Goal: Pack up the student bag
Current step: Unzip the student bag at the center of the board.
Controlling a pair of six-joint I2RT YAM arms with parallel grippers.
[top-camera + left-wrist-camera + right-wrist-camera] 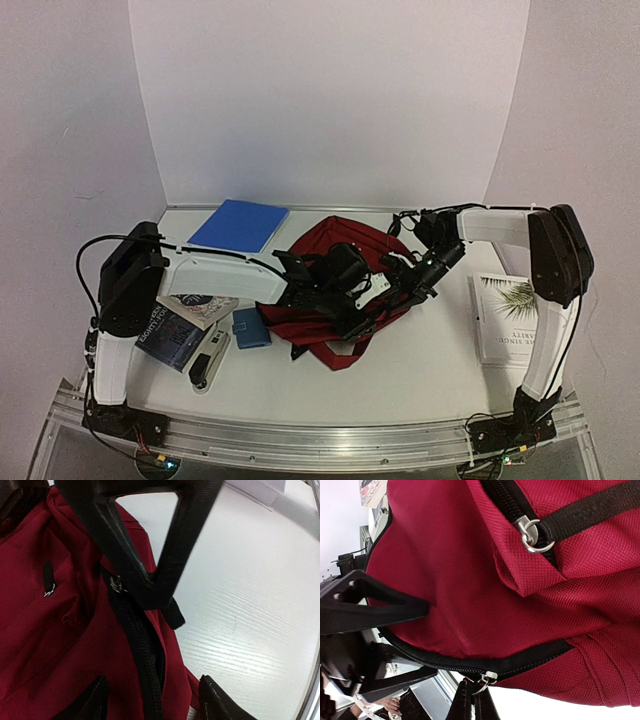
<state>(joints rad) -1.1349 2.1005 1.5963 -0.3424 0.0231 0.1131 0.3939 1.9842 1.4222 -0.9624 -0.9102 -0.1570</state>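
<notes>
Student bag (325, 240): dark red, lying flat at the middle of the bench (430, 350), between the two arms. Both arms reach in over it.

Left tool (155, 702): jaws stand apart. In the left wrist view its two fingertips (95, 700) show at the near edge of the picture, one on each side of the black zipper (145, 670) that runs along the bag's edge. In the right wrist view the upper finger rests against the red fabric. Nothing is pinched between the jaws.

Right tool (474, 705): jaws closed together on the zipper pull (483, 679), gripped just below its metal ring on the main zipper line. In the left wrist view the right arm's black triangular finger comes down to the same zipper, beside a metal ring.

A second ring with a black strap tab (535, 532) sits on a pocket of the bag, untouched by either tool.

Other items on the bench:
- Blue notebook (240, 225), far left, just beside the bag.
- Dark-covered book (178, 335), near left, partly under the left arm.
- Small blue object (250, 328), touching the bag's left edge or just beside it; I cannot tell which.
- Black-and-white object (208, 362), near left, beside the dark book; its kind cannot be told.
- White book with a palm-leaf cover (508, 318), right, well apart from the bag.
</notes>
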